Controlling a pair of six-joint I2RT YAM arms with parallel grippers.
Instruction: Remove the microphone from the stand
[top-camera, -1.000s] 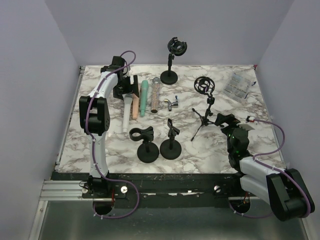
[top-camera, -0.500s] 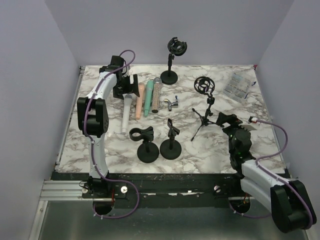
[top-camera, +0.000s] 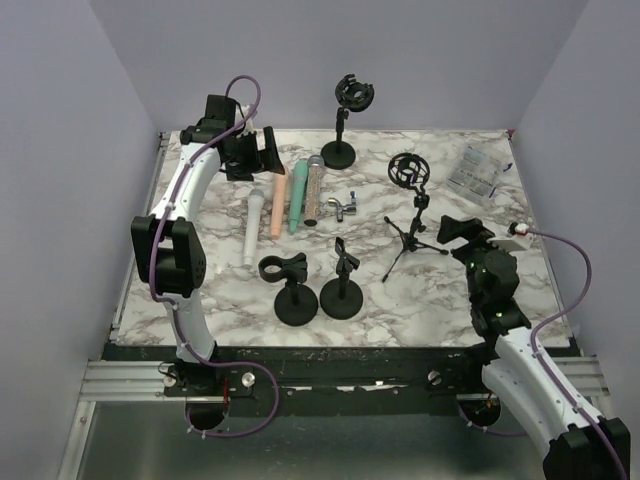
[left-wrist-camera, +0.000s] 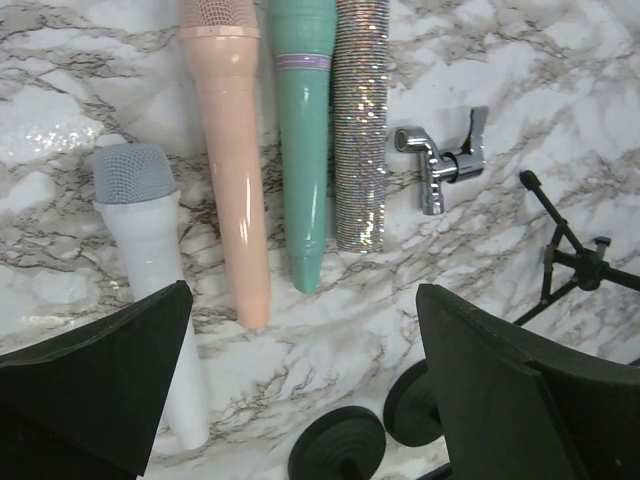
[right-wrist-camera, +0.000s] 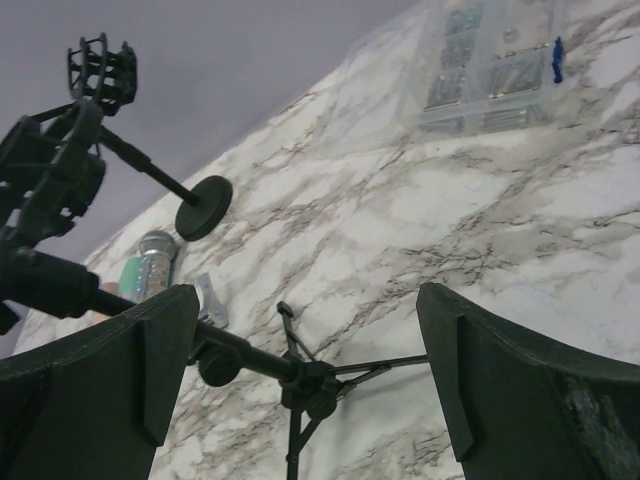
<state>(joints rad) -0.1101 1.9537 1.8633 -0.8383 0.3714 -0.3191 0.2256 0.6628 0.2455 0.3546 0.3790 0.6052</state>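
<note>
The removal itself is judged to be complete, since no microphone is seen in any holder. The black tripod stand with a wire shock mount (top-camera: 408, 205), taken here as the landmark, is empty. So are the tall black round-based stand (top-camera: 343, 125) behind it and the pair of short black round-based clip stands (top-camera: 297, 300) on its left-arm side, nearer the arm bases. Four microphones are laid flat, side by side, on the marble-patterned counter (top-camera: 225, 285), well to the left-arm side of the tripod: a white plastic microphone (left-wrist-camera: 160, 270), a peach-pink microphone (left-wrist-camera: 232, 150), a teal microphone (left-wrist-camera: 302, 130) and a silver glitter microphone (left-wrist-camera: 360, 120), the last being nearest the tripod. Which one came off a stand cannot be told. The left pincer (top-camera: 258, 157) is held wide open and empty above the far end of that row, and none of the microphones is touched. The right pincer (top-camera: 460, 230) is likewise spread wide with nothing in it, just beside the tripod's legs on the right-arm side. A further grasp is thought to be called for, by the right pincer on the tripod stand, with the tripod's legs kept clear.
</note>
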